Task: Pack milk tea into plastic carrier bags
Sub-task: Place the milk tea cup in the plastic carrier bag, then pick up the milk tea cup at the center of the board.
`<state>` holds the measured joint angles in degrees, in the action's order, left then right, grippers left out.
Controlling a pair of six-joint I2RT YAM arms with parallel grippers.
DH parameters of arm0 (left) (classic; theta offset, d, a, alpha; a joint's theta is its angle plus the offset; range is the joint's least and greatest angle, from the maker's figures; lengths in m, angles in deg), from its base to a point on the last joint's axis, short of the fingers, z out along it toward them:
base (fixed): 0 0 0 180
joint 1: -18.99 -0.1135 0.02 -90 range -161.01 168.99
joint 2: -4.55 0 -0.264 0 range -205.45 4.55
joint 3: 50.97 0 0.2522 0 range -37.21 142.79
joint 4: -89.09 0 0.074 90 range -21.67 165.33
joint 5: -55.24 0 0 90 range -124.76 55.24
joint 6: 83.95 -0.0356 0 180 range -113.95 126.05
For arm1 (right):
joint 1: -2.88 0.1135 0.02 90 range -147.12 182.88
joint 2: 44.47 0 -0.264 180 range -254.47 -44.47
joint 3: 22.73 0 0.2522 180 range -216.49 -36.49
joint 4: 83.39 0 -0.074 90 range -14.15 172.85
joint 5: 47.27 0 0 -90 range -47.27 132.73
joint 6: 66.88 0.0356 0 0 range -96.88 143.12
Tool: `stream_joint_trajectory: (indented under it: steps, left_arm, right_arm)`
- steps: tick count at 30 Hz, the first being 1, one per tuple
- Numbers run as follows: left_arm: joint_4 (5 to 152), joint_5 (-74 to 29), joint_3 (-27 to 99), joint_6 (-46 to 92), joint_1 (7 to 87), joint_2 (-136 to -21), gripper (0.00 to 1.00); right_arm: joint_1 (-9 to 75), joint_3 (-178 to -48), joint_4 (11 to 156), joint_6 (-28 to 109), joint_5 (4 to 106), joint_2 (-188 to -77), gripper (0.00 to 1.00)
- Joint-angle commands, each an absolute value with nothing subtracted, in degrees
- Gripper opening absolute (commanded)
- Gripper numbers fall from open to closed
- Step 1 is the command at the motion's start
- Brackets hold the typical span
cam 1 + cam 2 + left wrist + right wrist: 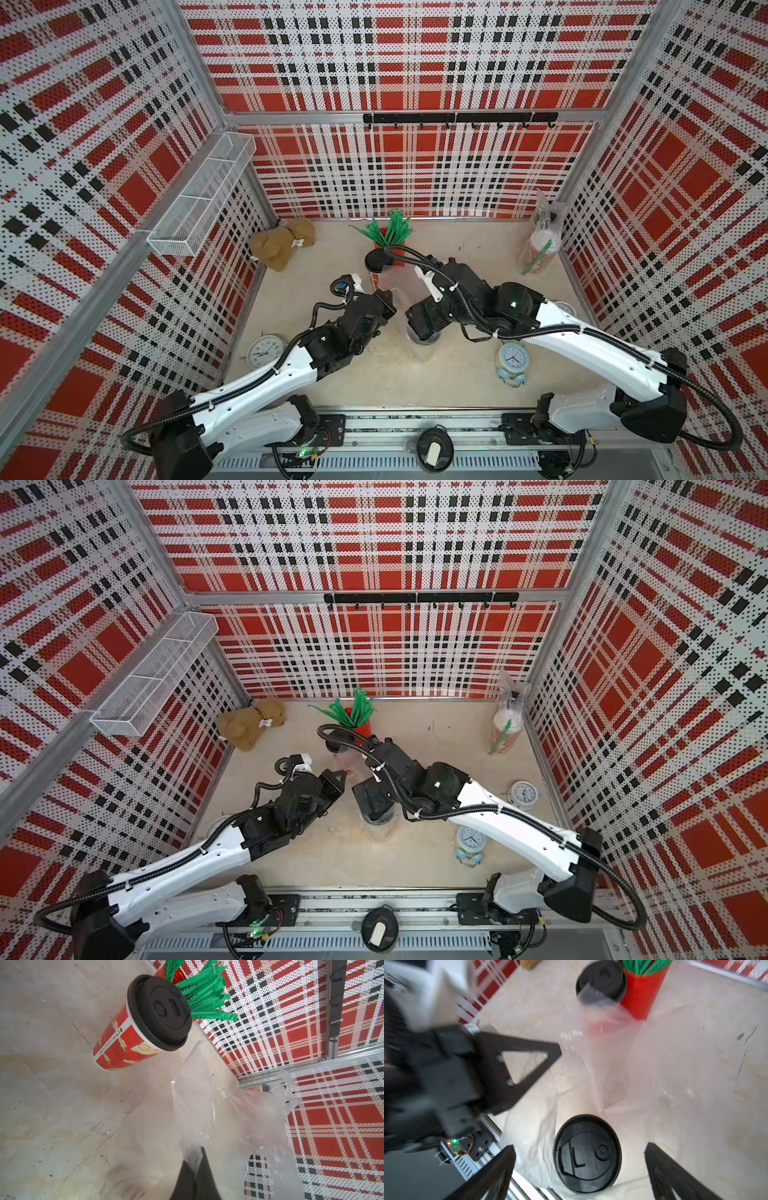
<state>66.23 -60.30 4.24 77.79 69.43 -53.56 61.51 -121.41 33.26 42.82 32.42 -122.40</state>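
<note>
Teddy bear (pixel 282 243): we see it lying at the back left.
Straws (pixel 388 230): green, upright in a red tube (pixel 641 995).
Clocks: we count a blue clock (pixel 513 359), a left white clock (pixel 266 351) and a right white clock (pixel 524 795).
Walls: wire basket (pixel 203 195), black hook rail (pixel 459 118).

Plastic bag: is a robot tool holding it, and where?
Yes. The left tool is shut on the plastic carrier bag, pinching its top edge. The right tool stands open above a black-lidded cup, holding nothing.

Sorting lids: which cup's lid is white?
The cup by the right wall; the cup beside the straws and the cup under the right tool have black lids.
</note>
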Motion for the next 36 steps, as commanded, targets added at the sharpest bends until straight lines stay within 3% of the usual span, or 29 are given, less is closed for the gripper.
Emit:
stream_joint_trajectory:
  steps: [1, 20, 36]
  left_arm:
    - [66.08, -60.43, 2.25, 77.06, 69.07, -51.75, 0.0]
    - [68.3, -62.71, -6.69, 77.68, 69.79, -44.67, 0.0]
    - [68.57, -63.86, -7.42, 77.66, 71.02, -43.89, 0.0]
  right_arm:
    - [59.69, -125.97, 34.88, 37.44, 29.85, -123.14, 1.0]
    - [50.77, -162.03, 27.92, 25.62, 38.03, -160.05, 1.0]
    - [49.36, -171.44, 27.82, 25.82, 43.76, -171.44, 1.0]
